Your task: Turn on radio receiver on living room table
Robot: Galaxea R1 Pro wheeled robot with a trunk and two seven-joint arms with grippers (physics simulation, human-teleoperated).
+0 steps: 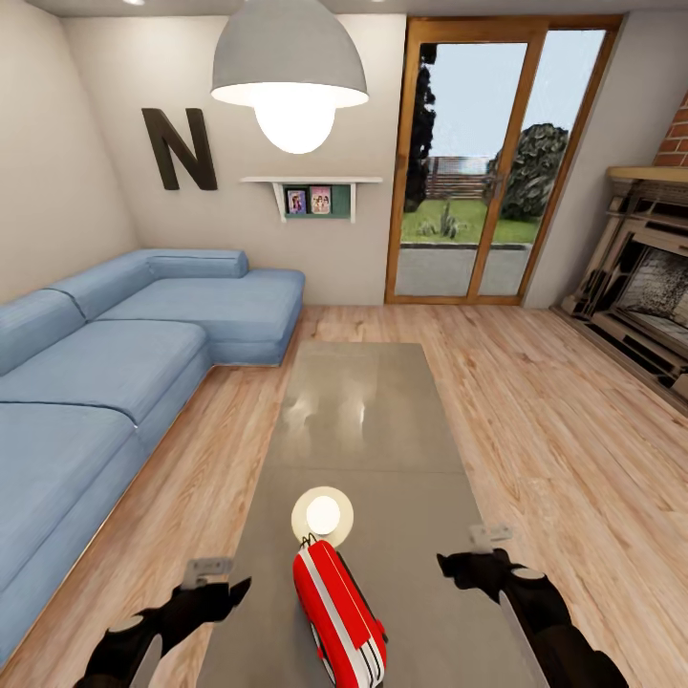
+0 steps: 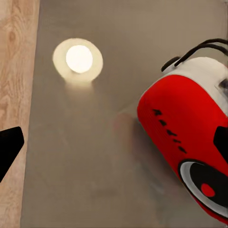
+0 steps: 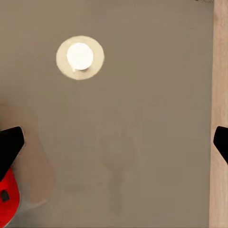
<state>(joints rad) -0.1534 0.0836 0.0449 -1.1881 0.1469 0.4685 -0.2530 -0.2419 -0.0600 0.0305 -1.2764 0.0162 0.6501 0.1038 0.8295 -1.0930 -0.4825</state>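
The red radio receiver [image 1: 339,604] with white stripes lies on the near end of the long glossy grey-brown table [image 1: 363,420]. In the left wrist view the radio [image 2: 187,137] shows its red case, white top and a round dial. My left gripper [image 1: 218,585] hovers open to the left of the radio, over the table's left edge. My right gripper [image 1: 475,558] hovers open to its right, above the table. A red corner of the radio [image 3: 6,202] shows beside one black finger [image 3: 9,145] in the right wrist view. Nothing is held.
A round bright reflection [image 1: 322,516] of the pendant lamp [image 1: 290,76] sits on the tabletop just beyond the radio. A blue sectional sofa [image 1: 115,363] runs along the left. The fireplace [image 1: 640,277] stands at the right, the glass door [image 1: 497,162] at the back, with wood floor [image 1: 554,430] around.
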